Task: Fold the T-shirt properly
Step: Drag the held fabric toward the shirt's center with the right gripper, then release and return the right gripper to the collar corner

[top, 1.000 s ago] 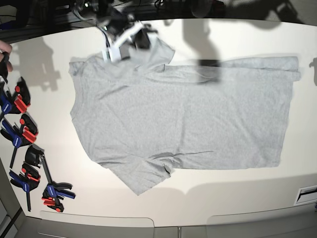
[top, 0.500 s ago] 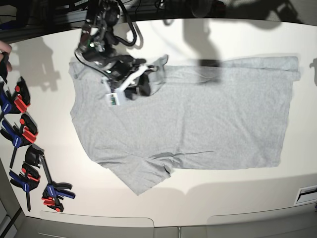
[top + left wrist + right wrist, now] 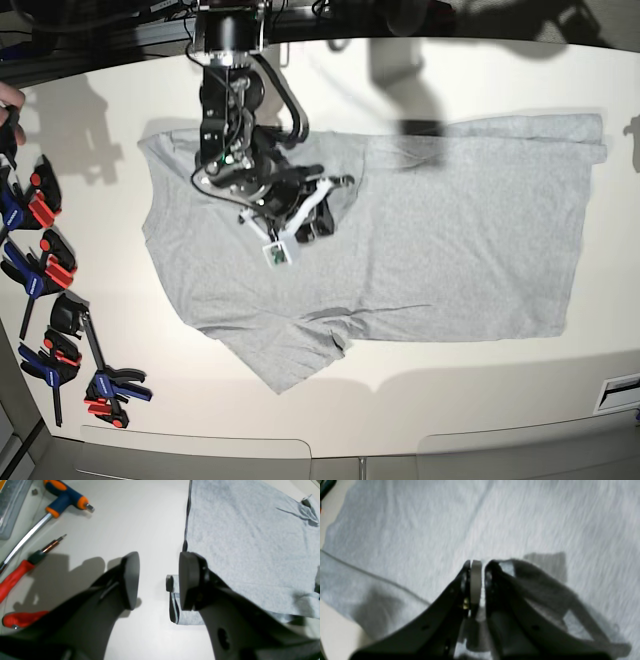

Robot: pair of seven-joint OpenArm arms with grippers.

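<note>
Shirt spread flat on the pale table [image 3: 470,70], plain grey side up, long axis running left-right in the base view: collar and sleeves toward that view's left, hem at its right.

T-shirt [image 3: 450,240] fills most of the table's middle. Near sleeve lies splayed out toward the front edge. Far sleeve no longer lies out to the side; its cloth is drawn inward over the chest.

Right gripper [image 3: 318,208] over the upper chest, jaws nearly closed, only a thin gap between them. Right wrist view shows a strip of grey fabric pinched in that gap, with a dark fold of cloth trailing off beside it. Judgement: it holds the far sleeve and is carrying it across the body toward the shirt's centre line.

Left gripper [image 3: 158,580] not seen in the base view. Its wrist view shows jaws part open, holding nothing, poised over bare table just beside the shirt's straight edge, one pad above the folded corner.

Hand tools [image 3: 37,532] and clamps [image 3: 45,290] lie off the cloth.

Judgement: the sleeve fold belongs to the right arm; the left is nearer the hem end.
</note>
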